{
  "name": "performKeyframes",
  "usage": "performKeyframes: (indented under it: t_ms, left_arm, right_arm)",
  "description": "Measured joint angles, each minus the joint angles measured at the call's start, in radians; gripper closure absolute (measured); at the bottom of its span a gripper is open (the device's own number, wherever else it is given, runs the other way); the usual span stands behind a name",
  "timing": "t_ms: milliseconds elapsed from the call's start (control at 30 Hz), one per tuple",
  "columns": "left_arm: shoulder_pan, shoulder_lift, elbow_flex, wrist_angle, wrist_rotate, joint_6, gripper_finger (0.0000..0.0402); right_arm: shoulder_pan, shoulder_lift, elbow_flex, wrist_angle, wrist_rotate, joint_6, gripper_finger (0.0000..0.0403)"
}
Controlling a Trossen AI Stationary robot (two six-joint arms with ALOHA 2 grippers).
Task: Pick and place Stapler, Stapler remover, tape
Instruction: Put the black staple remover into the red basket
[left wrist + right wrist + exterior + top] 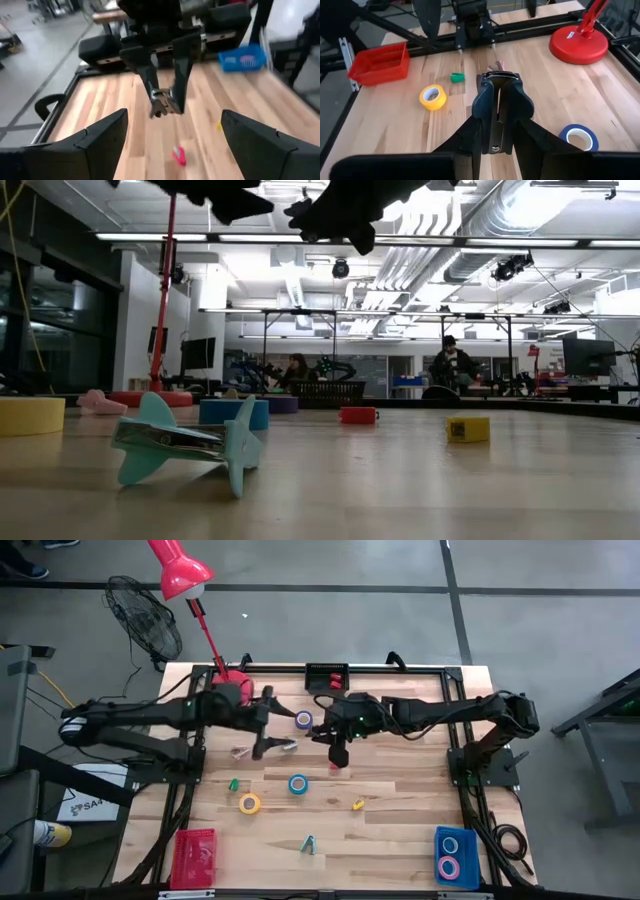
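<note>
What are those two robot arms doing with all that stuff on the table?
The right gripper is holding a small dark object up in the air over the middle of the table. The left gripper waits just across from it with its fingers open and empty. Yellow tape and blue tape lie on the wood. Two more rolls sit in the blue basket. The red basket looks empty.

A pale wooden table (400, 810) with visible grain and a smooth, faintly satin finish fills the centre of the high view. A glossy red plastic lamp (180, 570) shines at upper left; a blue plastic mesh basket (456, 858) sits lower right, beside matt black arms.
</note>
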Motion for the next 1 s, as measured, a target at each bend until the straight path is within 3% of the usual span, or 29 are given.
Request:
performKeyframes:
  t_ms: [233,433,600,767,1000]
  left_arm:
    - [0.000,0.148,0.264,-0.325,-0.035,0.157,0.0086]
    - [0.000,0.263,0.406,-0.453,-0.028,0.202,0.0086]
    - [0.000,0.322,0.449,-0.468,0.000,0.200,0.0086]
    - [0.000,0.345,0.474,-0.469,0.010,0.189,0.0086]
    - [0.000,0.353,0.479,-0.468,-0.053,0.146,0.0086]
  right_arm:
    - [-0.002,0.000,0.000,-0.017,-0.002,-0.052,0.0327]
    - [-0.012,0.000,0.000,-0.017,0.011,-0.164,0.0327]
    - [-0.024,0.000,0.000,-0.023,0.079,-0.247,0.0327]
    - [-0.034,0.000,0.000,-0.031,0.082,-0.278,0.0327]
    - [-0.045,0.000,0.000,-0.029,0.099,-0.304,0.0327]
